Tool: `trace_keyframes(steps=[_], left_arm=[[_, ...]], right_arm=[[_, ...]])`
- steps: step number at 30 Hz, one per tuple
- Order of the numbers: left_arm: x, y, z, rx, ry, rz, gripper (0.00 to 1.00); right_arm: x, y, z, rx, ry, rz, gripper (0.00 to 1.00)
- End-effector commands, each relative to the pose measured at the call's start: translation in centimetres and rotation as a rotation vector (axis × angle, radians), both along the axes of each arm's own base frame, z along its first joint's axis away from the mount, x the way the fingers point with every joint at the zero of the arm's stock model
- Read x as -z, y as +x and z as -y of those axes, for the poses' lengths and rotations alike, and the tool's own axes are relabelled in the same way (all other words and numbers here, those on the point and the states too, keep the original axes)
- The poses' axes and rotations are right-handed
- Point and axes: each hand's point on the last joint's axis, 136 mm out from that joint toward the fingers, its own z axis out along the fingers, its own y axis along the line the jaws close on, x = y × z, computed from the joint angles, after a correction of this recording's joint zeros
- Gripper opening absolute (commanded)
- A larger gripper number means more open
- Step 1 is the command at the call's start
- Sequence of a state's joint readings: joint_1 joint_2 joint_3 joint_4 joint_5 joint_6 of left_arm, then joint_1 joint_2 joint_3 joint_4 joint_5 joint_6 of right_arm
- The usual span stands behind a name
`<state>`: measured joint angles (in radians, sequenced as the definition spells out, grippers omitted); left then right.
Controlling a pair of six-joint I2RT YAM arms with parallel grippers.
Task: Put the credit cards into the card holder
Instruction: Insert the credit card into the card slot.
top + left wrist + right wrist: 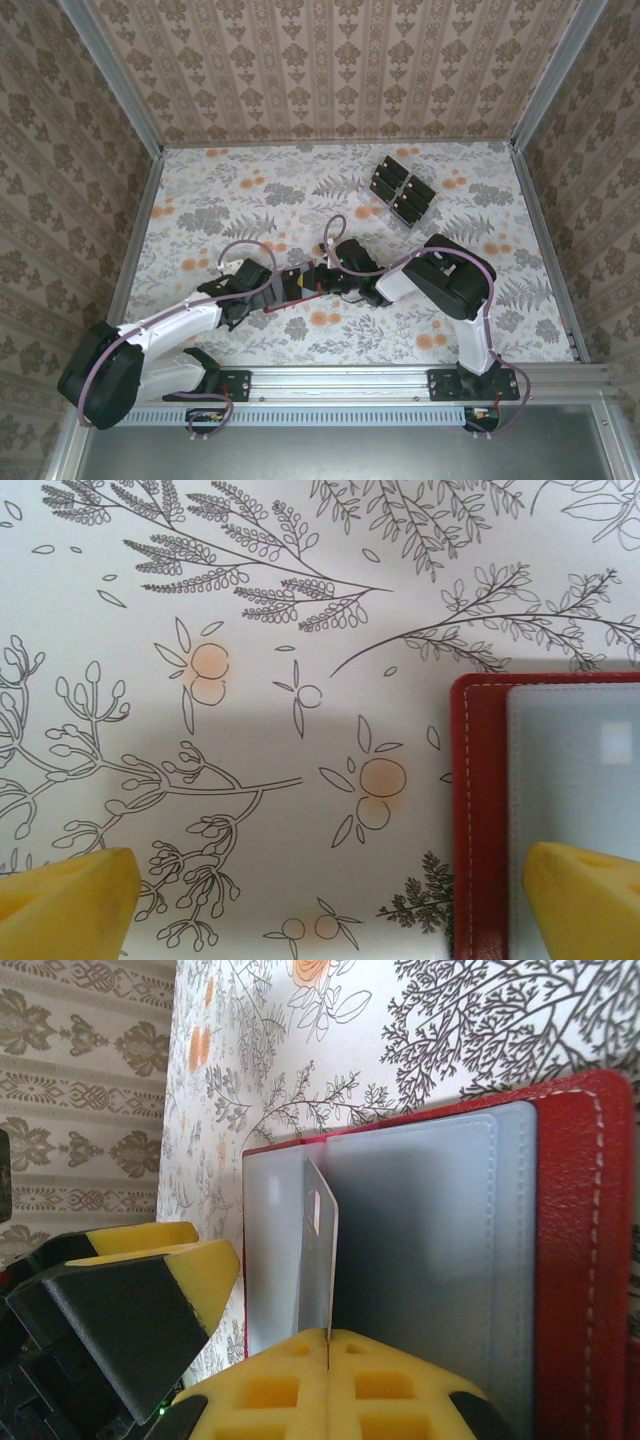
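- The right gripper is clenching its yellow fingers flat together on a thin pale sheet, which is standing on edge and running straight out from the claw; whether it is a card or a leaf of the holder's own sleeve cannot be told
- The card holder is lying open and flat directly beneath that claw, its pale inside facing up and its stitched red border running parallel to the pinched sheet, so the sheet's long edge is lining up with the holder rather than crossing it
- The left gripper is hanging released at full spread, one fingertip sitting over the holder's corner, the other over bare flowered tablecloth; the holder is lying off to one side of its span, not between the jaws
- The credit cards are waiting in a dark cluster well apart toward the far right of the table, on the right arm's side, which is making that arm look the likelier one to fetch the next
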<state>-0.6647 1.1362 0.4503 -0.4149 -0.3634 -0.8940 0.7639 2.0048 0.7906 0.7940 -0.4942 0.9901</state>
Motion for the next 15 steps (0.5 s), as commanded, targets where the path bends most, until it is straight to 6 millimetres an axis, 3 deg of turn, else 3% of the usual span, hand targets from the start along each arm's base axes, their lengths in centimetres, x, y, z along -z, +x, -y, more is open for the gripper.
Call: trace_keyframes(steps=[1, 15], left_arm=[[-0.5, 0.47, 0.0, -0.001, 0.01, -0.005, 1.0], [0.2, 0.58, -0.72, -0.019, 0.038, -0.027, 1.0]], right_arm=[[1.57, -0.9, -0.21, -0.055, -0.041, -0.038, 0.0], [2.08, -0.95, 0.17, -0.085, -0.073, -0.073, 0.0]])
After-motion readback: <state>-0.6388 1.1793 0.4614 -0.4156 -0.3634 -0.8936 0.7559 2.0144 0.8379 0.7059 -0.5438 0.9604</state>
